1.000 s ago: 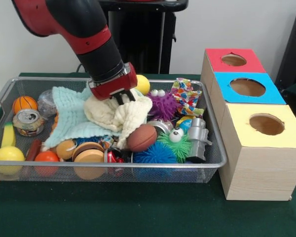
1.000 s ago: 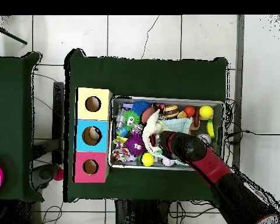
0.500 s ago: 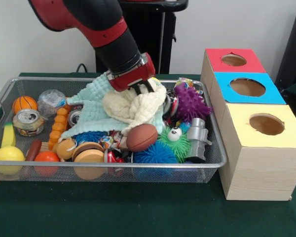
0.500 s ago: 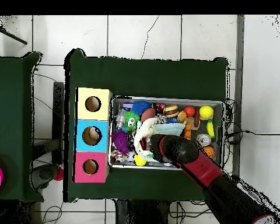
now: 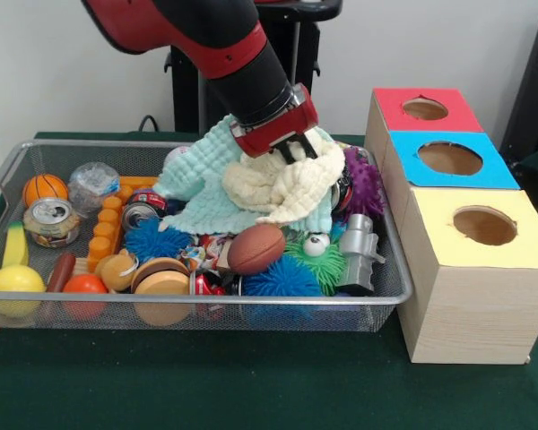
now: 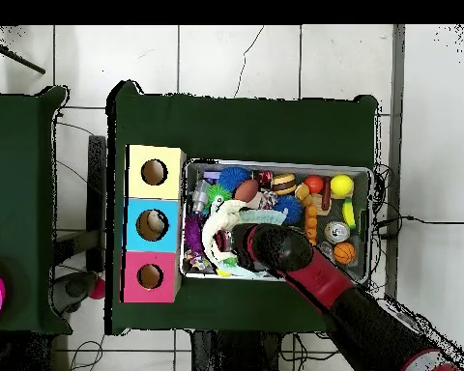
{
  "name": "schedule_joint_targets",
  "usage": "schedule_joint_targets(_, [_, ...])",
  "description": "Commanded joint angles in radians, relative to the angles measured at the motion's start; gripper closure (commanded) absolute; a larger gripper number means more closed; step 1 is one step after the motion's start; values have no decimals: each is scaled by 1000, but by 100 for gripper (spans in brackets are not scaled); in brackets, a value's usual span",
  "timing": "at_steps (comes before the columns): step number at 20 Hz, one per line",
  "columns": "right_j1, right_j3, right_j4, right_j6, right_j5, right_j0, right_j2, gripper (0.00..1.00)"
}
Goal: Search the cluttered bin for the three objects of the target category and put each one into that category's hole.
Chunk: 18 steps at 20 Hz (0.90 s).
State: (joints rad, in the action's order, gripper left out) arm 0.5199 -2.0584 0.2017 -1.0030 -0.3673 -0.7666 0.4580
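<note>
The wire-mesh bin (image 5: pixel 18 152) (image 6: pixel 369 174) is full of toys. My gripper (image 5: pixel 296 150) (image 6: pixel 238 243) is shut on a cream cloth (image 5: pixel 278 186) (image 6: pixel 213 232) and holds it lifted at the bin's right side in the front view. A mint-green cloth (image 5: pixel 202 184) hangs with it and drapes over the toys. The wooden box has a blue panel with the round hole (image 5: pixel 450 158) (image 6: pixel 152 224), to the right of the cloth in the front view. A purple spiky ball (image 5: pixel 366 184) sits just right of the cloth.
Red-panelled hole (image 5: pixel 425 108) and yellow-panelled hole (image 5: pixel 484 225) flank the blue one. The bin holds a brown football (image 5: pixel 256 248), blue spiky balls (image 5: pixel 282 278), a green spiky ball with eyes (image 5: pixel 318 255), a grey toy (image 5: pixel 359 251), a can (image 5: pixel 51 219), a small basketball (image 5: pixel 44 188) and a lemon (image 5: pixel 15 279).
My gripper has moved right toward the wooden box and risen, dragging the cream and mint cloths along. Toys under the cloths, such as orange beads and a blue spiky ball, are now uncovered.
</note>
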Motion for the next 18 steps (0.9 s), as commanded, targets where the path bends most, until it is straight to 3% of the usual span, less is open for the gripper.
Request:
schedule_joint_targets(1, [-12,-53,56,-242,-27,17,83,100])
schedule_joint_targets(6, [-15,-37,36,-218,-30,24,63,100])
schedule_joint_targets(9, [-5,-2,3,-190,-61,49,13,100])
schedule_joint_targets(13, [-13,16,-17,-154,-58,46,25,100])
schedule_joint_targets(15, [-13,45,-39,-151,-40,66,-29,100])
schedule_joint_targets(18, [-24,153,-159,-51,-52,111,-142,100])
